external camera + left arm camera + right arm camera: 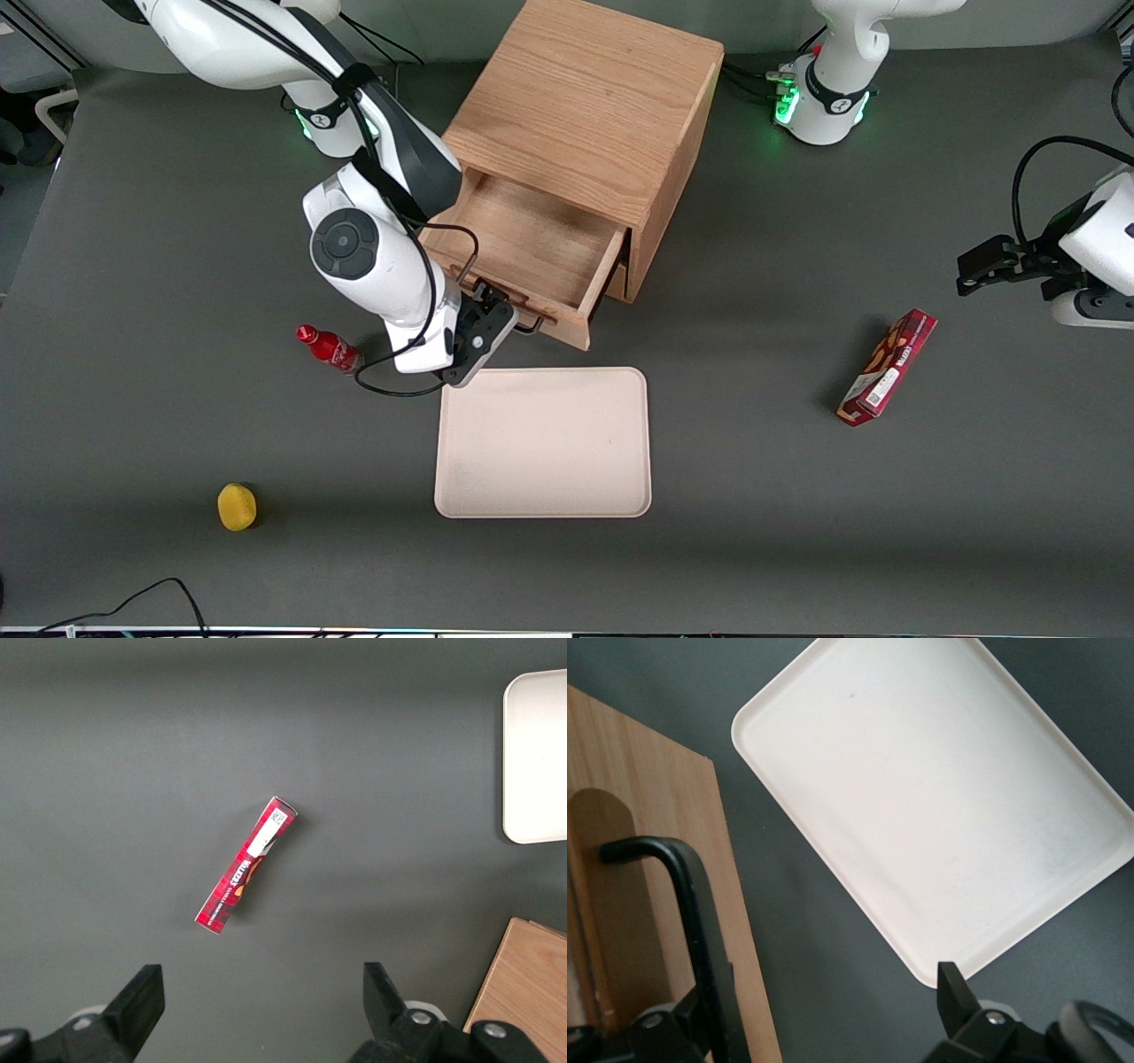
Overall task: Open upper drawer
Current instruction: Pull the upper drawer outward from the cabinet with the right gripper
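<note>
The light oak cabinet [589, 106] stands at the middle of the table. Its upper drawer [604, 273] is pulled out toward the front camera and its inside is bare. The drawer's black wire handle [530, 326] runs along its flat front. My right gripper [498, 310] is at that front, open, with one finger [700, 1010] against the handle [687, 895] and the other finger [952, 988] apart over the table. The drawer front [638, 815] shows in the right wrist view. The lower drawer is hidden under the upper one.
A cream tray [543, 443] lies just in front of the open drawer, also in the right wrist view [939, 797]. A small red bottle [330, 347] lies beside my arm. A yellow object [236, 506] lies near the front edge. A red box [889, 367] lies toward the parked arm's end.
</note>
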